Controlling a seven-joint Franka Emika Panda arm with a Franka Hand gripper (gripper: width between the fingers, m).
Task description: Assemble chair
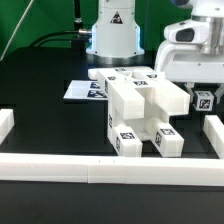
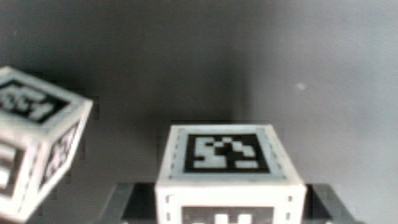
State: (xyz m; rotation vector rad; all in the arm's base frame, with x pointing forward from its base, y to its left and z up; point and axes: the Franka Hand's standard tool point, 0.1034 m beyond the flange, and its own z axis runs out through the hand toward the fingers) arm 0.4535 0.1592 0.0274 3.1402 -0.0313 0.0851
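Note:
The partly built chair (image 1: 140,110) stands mid-table as a cluster of chunky white tagged blocks. At the exterior view's right, my gripper (image 1: 197,97) hangs low beside the cluster, with a small white tagged block (image 1: 206,101) at its tips. In the wrist view this block (image 2: 222,150) sits between the two dark fingers (image 2: 139,200), which press against both of its sides, so my gripper (image 2: 222,207) is shut on it. Another tagged white piece (image 2: 36,125) stands close by, apart from the held block.
The marker board (image 1: 85,90) lies behind the chair near the robot base (image 1: 112,35). Long white border bars run along the front (image 1: 110,168), the exterior view's left (image 1: 5,125) and its right (image 1: 213,135).

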